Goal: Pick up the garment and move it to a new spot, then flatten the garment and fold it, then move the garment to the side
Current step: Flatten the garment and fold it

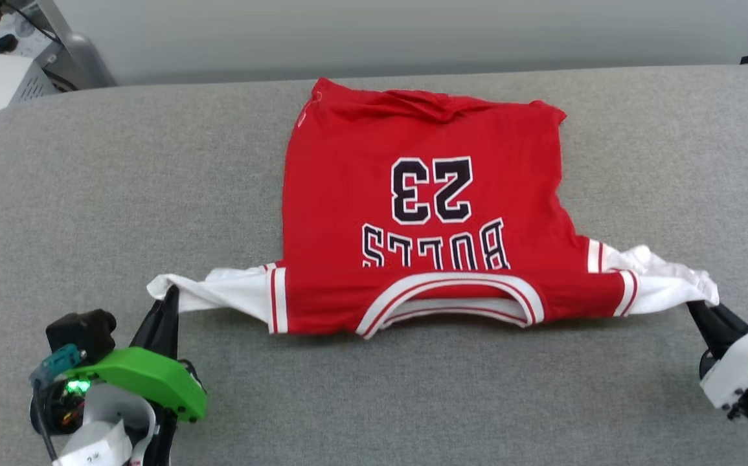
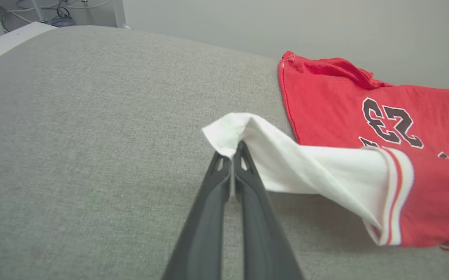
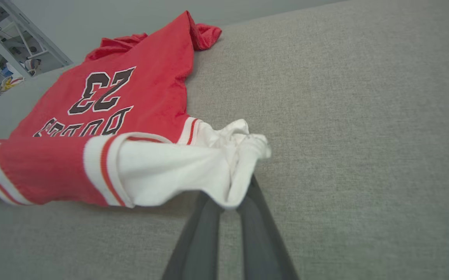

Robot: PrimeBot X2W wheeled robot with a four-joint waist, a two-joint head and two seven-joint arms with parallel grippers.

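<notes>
On the middle of the desk (image 1: 89, 194), a broad slab with rounded far corners covered in grey, coarsely woven fabric, the garment (image 1: 422, 194) is laid out with its printed face up. Its red body forms a rough rectangle. The collar is turned towards the near edge and the hem towards the far edge, where the cloth is bunched into soft ridges. The black, white-outlined lettering (image 1: 435, 217) is seen upside down from the near side. The neckline (image 1: 451, 285) is edged by a curved band of white and red stripes, and matching striped bands are seen where the red cloth meets the white sleeves.

The left sleeve (image 1: 225, 291) is stretched out to the left into a tapering point. Its tip is pinched by the left gripper (image 1: 171, 294), whose jaws are closed on it. In the left wrist view the thin white knit is draped over the tips of the two long dark fingers (image 2: 208, 217), which are pressed together.

The right sleeve (image 1: 658, 281) is stretched out to the right and crumpled into wrinkled folds at its end. It is clamped by the right gripper (image 1: 694, 309), whose jaws are closed on the cloth, the tips being covered by it in the right wrist view. Both sleeve ends are held a little above the desk, and shadows are cast beneath them.
</notes>
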